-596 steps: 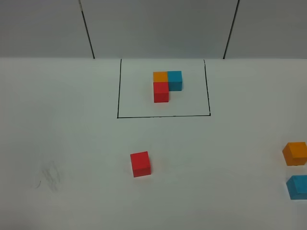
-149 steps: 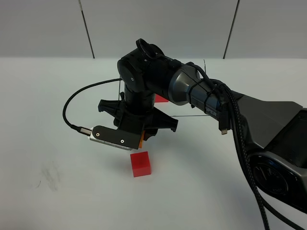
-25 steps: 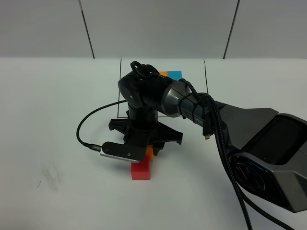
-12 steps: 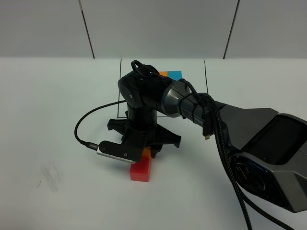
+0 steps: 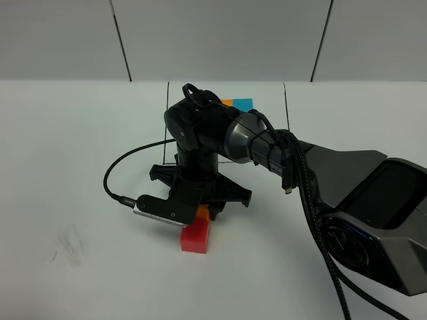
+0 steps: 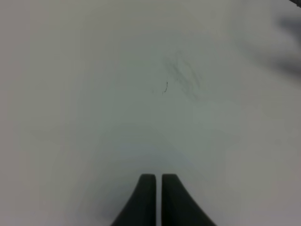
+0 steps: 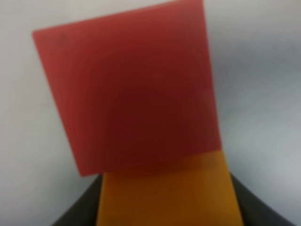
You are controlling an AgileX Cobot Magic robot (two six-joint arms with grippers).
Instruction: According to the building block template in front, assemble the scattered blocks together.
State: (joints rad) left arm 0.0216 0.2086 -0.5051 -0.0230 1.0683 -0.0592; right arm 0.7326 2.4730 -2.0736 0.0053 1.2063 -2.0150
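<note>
— Where is the right arm [image 5: 267, 143]?
— It reaches in from the right across the white table [image 5: 80, 153], with the right gripper [image 5: 200, 207] pointing down near the middle.
— Is it holding anything?
— An orange block [image 5: 203, 215] sits clamped between its jaws (only a sliver shows under the wrist). It is at the far edge of the red block [image 5: 195, 239] and seems to touch it.
— And the template [image 5: 239, 104]?
— Mostly behind the arm. Only an orange top and a blue top show, with bits of the black outline [image 5: 286, 107] either side.
— Anything else?
— A black cable [image 5: 112, 179] loops out leftward, and there is a faint smudge [image 5: 70, 243] on the table.
</note>
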